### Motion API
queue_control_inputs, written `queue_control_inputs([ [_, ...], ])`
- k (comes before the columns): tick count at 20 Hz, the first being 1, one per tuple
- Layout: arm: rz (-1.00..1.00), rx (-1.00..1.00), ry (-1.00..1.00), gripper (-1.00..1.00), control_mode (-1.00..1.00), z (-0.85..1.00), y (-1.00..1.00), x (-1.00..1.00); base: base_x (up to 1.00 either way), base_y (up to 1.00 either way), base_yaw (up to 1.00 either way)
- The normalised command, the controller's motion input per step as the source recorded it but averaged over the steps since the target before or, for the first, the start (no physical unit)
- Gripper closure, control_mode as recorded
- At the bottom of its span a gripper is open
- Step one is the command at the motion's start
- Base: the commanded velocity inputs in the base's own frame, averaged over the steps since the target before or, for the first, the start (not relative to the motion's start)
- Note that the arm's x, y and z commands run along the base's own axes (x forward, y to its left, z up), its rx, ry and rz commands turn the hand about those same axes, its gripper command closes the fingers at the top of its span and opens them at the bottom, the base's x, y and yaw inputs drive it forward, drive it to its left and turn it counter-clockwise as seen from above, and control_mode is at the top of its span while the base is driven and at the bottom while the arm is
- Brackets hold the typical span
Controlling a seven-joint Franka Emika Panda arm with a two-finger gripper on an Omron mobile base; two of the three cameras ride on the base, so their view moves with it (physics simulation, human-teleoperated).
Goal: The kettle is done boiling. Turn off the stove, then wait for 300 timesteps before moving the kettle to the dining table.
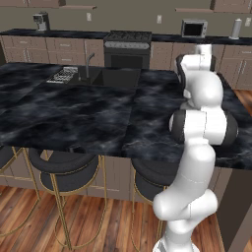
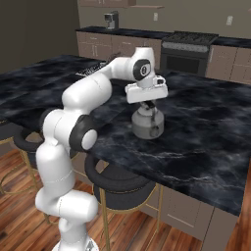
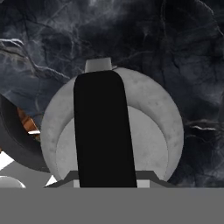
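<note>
The silver-grey kettle (image 2: 145, 123) stands on the black marble dining table (image 2: 211, 132), close to its near edge. My gripper (image 2: 148, 107) comes straight down onto it and is shut on the dark arched handle (image 3: 103, 131). In the hand view the kettle (image 3: 148, 131) is seen from above, its short spout (image 3: 98, 64) pointing away and the handle running across its domed lid. The stove (image 1: 127, 43) stands at the back wall, far beyond the table (image 1: 74, 113); in the right base view the stove (image 2: 188, 44) is at the upper right.
A sink with a faucet (image 1: 106, 76) and a dish rack (image 1: 63, 75) are set in the table's far side. Round dark stools (image 1: 69, 170) on gold legs stand under its near edge. A microwave (image 1: 194, 28) and a coffee machine (image 1: 41, 20) sit on the wall counter.
</note>
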Motion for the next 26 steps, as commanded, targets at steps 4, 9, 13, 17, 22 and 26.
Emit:
queue_control_inputs([
  [4,0.01,0.02,0.0,1.0,-1.0,-0.22,0.14,0.43,0.0,0.0,0.0],
  [9,0.01,0.02,0.0,1.0,-1.0,-0.26,0.18,0.47,0.0,0.0,0.0],
  [13,0.01,0.02,0.0,1.0,-1.0,-0.25,0.17,0.47,0.0,0.0,0.0],
  [17,0.01,0.02,0.0,1.0,-1.0,-0.27,0.15,0.43,0.0,0.0,0.0],
  [22,0.01,0.0,0.0,1.0,-1.0,-0.33,0.1,0.41,0.0,0.0,0.0],
  [26,0.02,0.0,0.0,1.0,-1.0,-0.34,0.07,0.38,0.0,0.0,0.0],
])
